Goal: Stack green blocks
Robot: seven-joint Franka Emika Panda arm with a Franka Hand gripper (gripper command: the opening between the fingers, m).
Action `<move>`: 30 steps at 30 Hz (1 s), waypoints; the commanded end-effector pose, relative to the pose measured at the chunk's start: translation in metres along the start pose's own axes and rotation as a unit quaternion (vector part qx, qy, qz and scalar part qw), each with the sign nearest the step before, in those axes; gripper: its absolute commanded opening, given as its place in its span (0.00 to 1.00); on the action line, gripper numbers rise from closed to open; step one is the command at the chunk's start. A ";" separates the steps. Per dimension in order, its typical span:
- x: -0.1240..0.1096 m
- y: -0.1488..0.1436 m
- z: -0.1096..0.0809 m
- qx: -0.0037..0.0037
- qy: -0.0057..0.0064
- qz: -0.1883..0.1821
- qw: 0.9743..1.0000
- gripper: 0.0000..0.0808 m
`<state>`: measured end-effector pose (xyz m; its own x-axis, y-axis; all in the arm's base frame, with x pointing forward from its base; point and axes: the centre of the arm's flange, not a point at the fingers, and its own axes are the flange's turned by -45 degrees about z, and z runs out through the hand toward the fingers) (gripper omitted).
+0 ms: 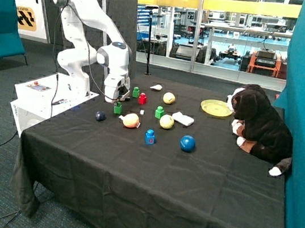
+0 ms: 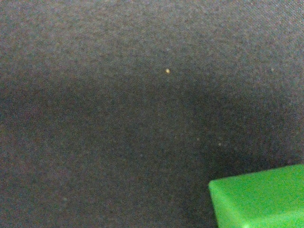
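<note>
The gripper [image 1: 119, 99] is hanging low just above a green block [image 1: 118, 108], at about 9 o'clock from the other green blocks [image 1: 159, 112]; I cannot tell if it is open, and the block is looking light, hard and smooth, best pinched on two flat sides.

A plush dog [image 1: 260, 123] is slumping at the table's right edge, its head just beside a yellow plate [image 1: 215, 108]. Two yellow balls [image 1: 169, 98] are sitting near a red block [image 1: 142, 99], with a white pad [image 1: 183, 118] to the right of the lower one. A blue block [image 1: 149, 137], blue ball [image 1: 187, 143] and dark ball [image 1: 100, 116] are resting on the black cloth [image 1: 149, 176].
</note>
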<state>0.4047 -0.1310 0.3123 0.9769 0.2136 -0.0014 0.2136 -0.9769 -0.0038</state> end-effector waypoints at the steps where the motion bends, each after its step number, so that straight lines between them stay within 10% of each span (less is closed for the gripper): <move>1: -0.005 -0.002 -0.001 -0.002 0.001 0.001 1.000 0.48; 23: 0.003 0.010 0.002 -0.002 0.001 0.013 1.000 0.42; 30: 0.005 0.009 0.002 -0.002 0.001 0.011 1.000 0.04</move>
<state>0.4026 -0.1367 0.3132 0.9811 0.1936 0.0055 0.1936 -0.9811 -0.0015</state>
